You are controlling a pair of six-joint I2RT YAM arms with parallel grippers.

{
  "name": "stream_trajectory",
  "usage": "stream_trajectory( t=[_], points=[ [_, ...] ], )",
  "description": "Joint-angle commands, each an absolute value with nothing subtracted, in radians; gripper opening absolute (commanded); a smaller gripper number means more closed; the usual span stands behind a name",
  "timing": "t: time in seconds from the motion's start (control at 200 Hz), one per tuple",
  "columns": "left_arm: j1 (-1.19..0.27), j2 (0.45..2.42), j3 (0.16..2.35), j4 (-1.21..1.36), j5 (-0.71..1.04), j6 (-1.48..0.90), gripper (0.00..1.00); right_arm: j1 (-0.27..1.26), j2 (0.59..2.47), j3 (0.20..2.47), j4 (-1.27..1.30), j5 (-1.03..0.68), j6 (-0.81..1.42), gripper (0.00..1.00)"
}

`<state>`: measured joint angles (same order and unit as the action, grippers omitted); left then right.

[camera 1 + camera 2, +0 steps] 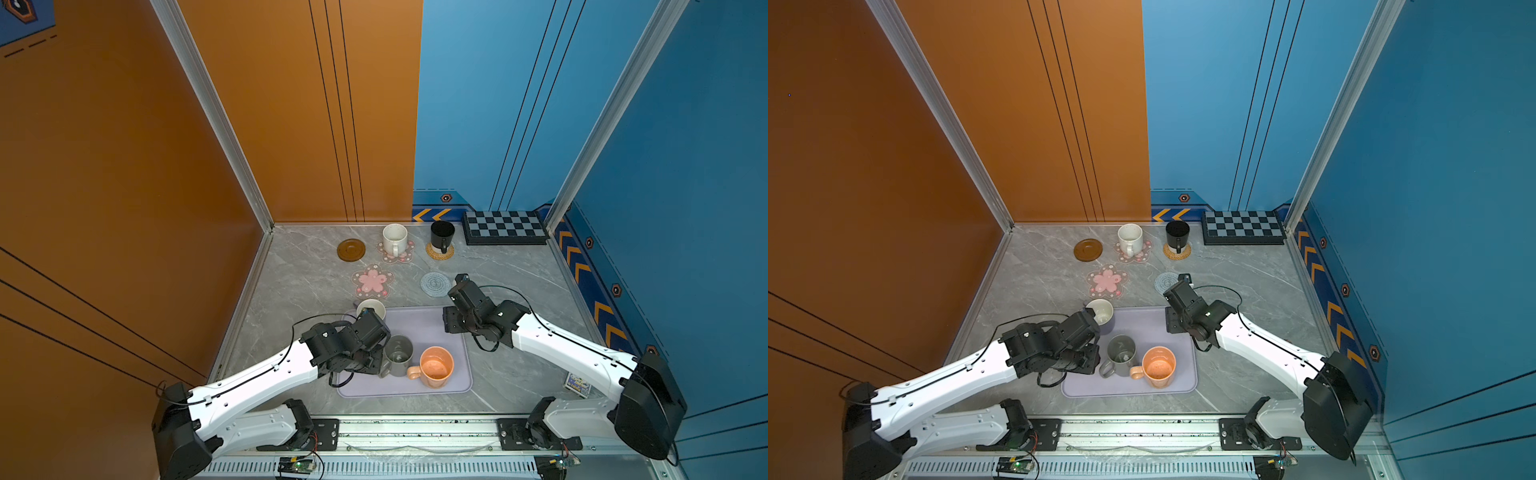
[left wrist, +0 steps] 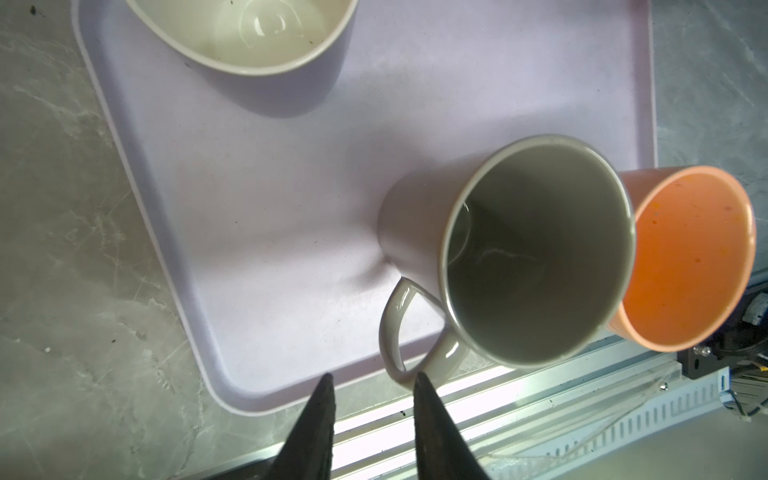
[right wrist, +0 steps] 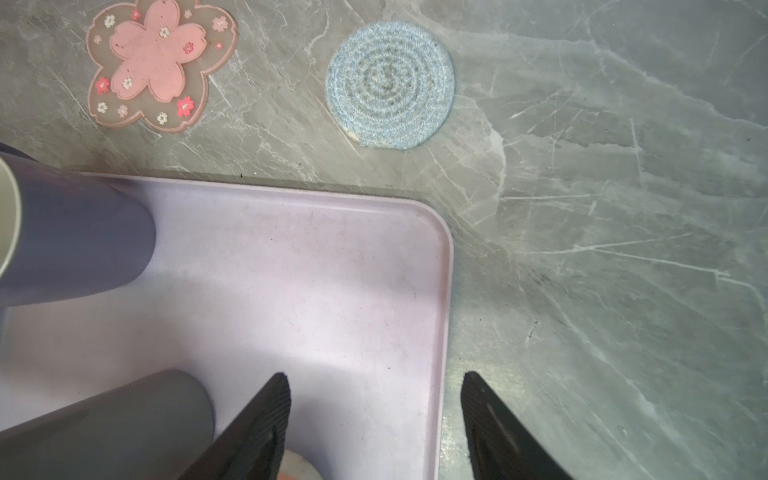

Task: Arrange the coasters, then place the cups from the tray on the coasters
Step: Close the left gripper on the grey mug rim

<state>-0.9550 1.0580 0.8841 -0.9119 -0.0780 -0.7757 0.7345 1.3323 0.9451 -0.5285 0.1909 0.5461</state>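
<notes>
The lavender tray (image 1: 415,386) holds a tall grey cup (image 1: 398,355), an orange cup (image 1: 435,368) and a lavender cup (image 1: 371,308). My left gripper (image 2: 374,377) hovers open at the tray's near edge. One of its fingertips (image 2: 419,378) is beside the grey cup's handle (image 2: 392,332), with nothing between the jaws. My right gripper (image 3: 376,376) is open above the tray's far right corner (image 3: 444,232). A white speckled cup (image 1: 394,239) stands on a pink flower coaster (image 1: 409,249). A black cup (image 1: 441,235) stands on the rattan coaster (image 1: 432,252). The brown disc (image 1: 351,250), the other pink flower coaster (image 1: 372,281) and the woven coaster (image 1: 434,284) lie bare.
A black checkered board (image 1: 505,227) lies at the back right corner. A small printed box (image 1: 577,384) sits by the right arm's base. Walls close in the table on the left, back and right, and a metal rail (image 1: 415,428) runs along the front.
</notes>
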Motion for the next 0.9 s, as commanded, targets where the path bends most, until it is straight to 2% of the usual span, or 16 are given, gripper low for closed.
stream_trajectory(
  t=[0.0, 0.12, 0.255, 0.385, 0.896],
  points=[
    [-0.983, 1.034, 0.905, -0.97, -0.055, -0.728, 0.34, 0.729, 1.341, 0.988, -0.499, 0.243, 0.504, 0.68],
    [-1.051, 1.039, 0.908, -0.971, -0.076, -0.701, 0.34, 0.713, 1.349, 1.01, -0.495, 0.255, 0.476, 0.68],
    [-1.14, 1.064, 0.898, -0.96, -0.204, -0.665, 0.41, 0.677, 1.351, 1.022, -0.488, 0.252, 0.463, 0.68],
    [-1.181, 1.103, 0.902, -0.947, -0.272, -0.611, 0.41, 0.66, 1.329, 1.012, -0.485, 0.232, 0.454, 0.68],
    [-1.079, 1.091, 0.77, -0.686, -0.105, -0.421, 0.47, 0.625, 1.101, 0.877, -0.459, 0.176, 0.387, 0.73]
  ],
)
